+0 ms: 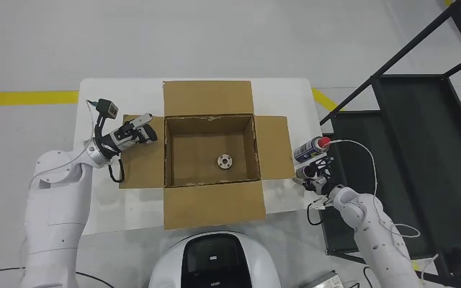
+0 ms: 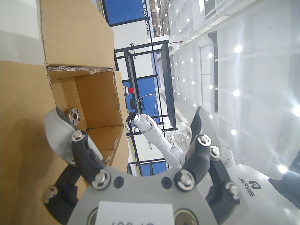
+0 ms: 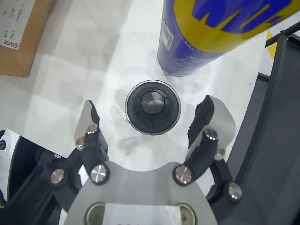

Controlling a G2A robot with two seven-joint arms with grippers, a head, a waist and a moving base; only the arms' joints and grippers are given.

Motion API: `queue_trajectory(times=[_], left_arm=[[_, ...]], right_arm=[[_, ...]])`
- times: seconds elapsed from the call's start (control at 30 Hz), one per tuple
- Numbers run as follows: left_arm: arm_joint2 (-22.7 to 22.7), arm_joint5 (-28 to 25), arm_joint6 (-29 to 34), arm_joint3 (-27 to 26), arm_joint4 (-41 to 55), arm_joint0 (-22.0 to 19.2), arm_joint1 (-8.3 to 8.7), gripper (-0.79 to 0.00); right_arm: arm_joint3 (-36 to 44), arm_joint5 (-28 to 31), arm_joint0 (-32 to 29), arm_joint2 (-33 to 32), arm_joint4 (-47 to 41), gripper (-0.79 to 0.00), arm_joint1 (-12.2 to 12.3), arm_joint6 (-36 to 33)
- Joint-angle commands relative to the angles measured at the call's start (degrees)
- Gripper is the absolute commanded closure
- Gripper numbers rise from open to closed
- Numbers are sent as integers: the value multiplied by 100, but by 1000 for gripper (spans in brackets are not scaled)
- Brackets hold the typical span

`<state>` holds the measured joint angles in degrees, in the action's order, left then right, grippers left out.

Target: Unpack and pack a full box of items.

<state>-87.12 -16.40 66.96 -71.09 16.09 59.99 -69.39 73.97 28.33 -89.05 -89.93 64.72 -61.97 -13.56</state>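
We see an open cardboard box (image 1: 211, 108) in the middle of the white surface (image 1: 115, 93), its four flaps folded out flat. On the box floor, right of centre, lies a small round metal flange (image 1: 224, 160) with a hole in its middle; the left wrist view also shows this flange (image 2: 74, 116) down inside the box (image 2: 70, 36). The left claw (image 1: 144, 132) sits over the box's left flap, pointing towards the box, and from its wrist we see the left claw (image 2: 127, 129) with its fingers (image 2: 61, 136) spread well apart and holding nothing. On the right side of the surface, just beyond the right flap, a blue and yellow spray can (image 1: 311, 148) with a red cap stands upright. The right claw (image 1: 311, 175) is just near of the can. In its wrist view the right claw (image 3: 150, 111) is spread wide, and a round black part with a metal rim (image 3: 152, 107) stands on the surface between its fingers (image 3: 204, 113), touching neither. The spray can (image 3: 211, 24) stands just beside that part, on its far side. A black rack (image 1: 403, 144) stands to the right of the surface.
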Motion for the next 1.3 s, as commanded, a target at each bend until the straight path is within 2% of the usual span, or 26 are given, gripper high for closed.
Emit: queue_trajectory(times=[0.0,0.4,0.7,0.83,1.0,1.13,1.27], left_arm=[[0,0,0,0,0,0,0,-785],[0,0,0,0,0,0,0,-785],[0,0,0,0,0,0,0,-785],[0,0,0,0,0,0,0,-785],[0,0,0,0,0,0,0,-785],[0,0,0,0,0,0,0,-785],[0,0,0,0,0,0,0,-785]], right_arm=[[-36,26,11,15,-37,0,-1,23],[179,710,-207,-182,-430,0,64,106],[1678,1678,-1224,-1100,-557,0,247,14],[2364,1844,-1612,-1545,-612,0,298,-16],[3147,1812,-1979,-1957,-744,0,302,350],[3561,1968,-2042,-1920,-891,0,301,472],[3681,2044,-1678,-1445,-990,0,307,280]])
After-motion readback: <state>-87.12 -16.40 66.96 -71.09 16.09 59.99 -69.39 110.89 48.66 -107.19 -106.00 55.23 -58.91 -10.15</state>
